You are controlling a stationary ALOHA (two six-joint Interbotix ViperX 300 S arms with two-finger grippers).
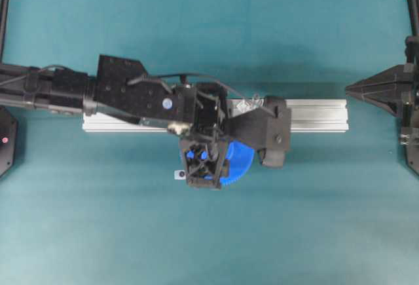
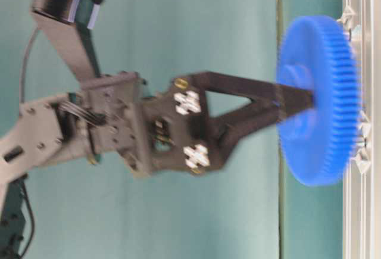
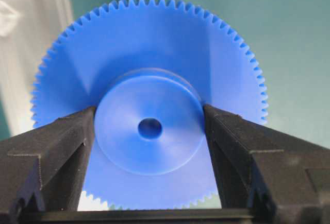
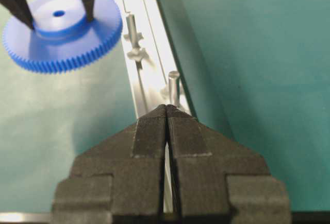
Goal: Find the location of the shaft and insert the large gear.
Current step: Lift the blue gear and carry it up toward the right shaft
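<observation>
Your left gripper (image 3: 149, 131) is clamped on the raised hub of the bright blue toothed plastic gear (image 3: 149, 80), carried beside the silver aluminium rail (image 4: 149, 44). Bring its centre hole squarely over the taller thin silvery pin (image 4: 131, 28) before lowering. Your right gripper (image 4: 167, 112) is clenched, empty.

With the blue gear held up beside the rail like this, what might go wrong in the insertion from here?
1. Two upright pins stand on the rail; the large gear is beside it and over neither, so it may descend on the wrong one rather than the shaft.
2. The left gripper pinches only the round hub, so the gear may slip or tilt.
3. The centre hole is small, leaving little margin.
</observation>
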